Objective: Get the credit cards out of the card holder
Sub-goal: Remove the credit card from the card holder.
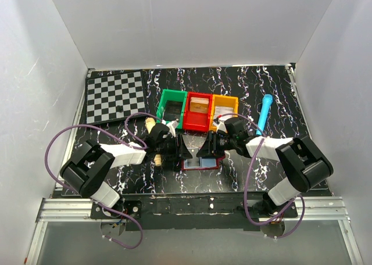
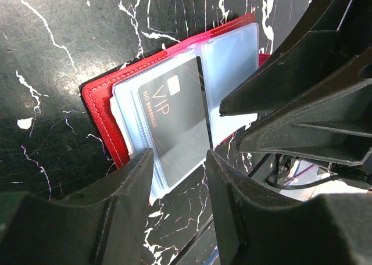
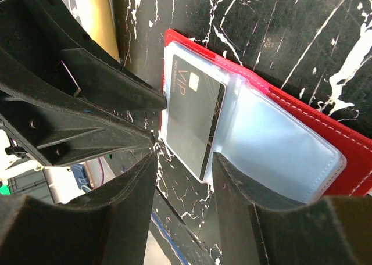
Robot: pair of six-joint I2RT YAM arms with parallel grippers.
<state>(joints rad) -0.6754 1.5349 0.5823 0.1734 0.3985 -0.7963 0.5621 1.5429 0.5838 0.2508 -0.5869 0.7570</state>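
Card holder (image 2: 96, 108) lay spread mid-frame, baring the VIP card (image 2: 174, 120); left gripper (image 2: 179, 160) and right gripper (image 3: 183, 163) hung unclenched, probably aligning to pull.

I see the card holder (image 1: 200, 164) lying open just on the near side of the red bin (image 1: 197, 111). The left gripper (image 1: 179, 151) and right gripper (image 1: 208, 147) meet over it. A green bin (image 1: 171, 105) adjoins the red bin's left.

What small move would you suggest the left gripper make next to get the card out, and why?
Probably lower the left gripper and close on the near edge of the VIP card. The card holder lies open, the card sits in its clear sleeve between the open jaws, and the right gripper is by the other page.
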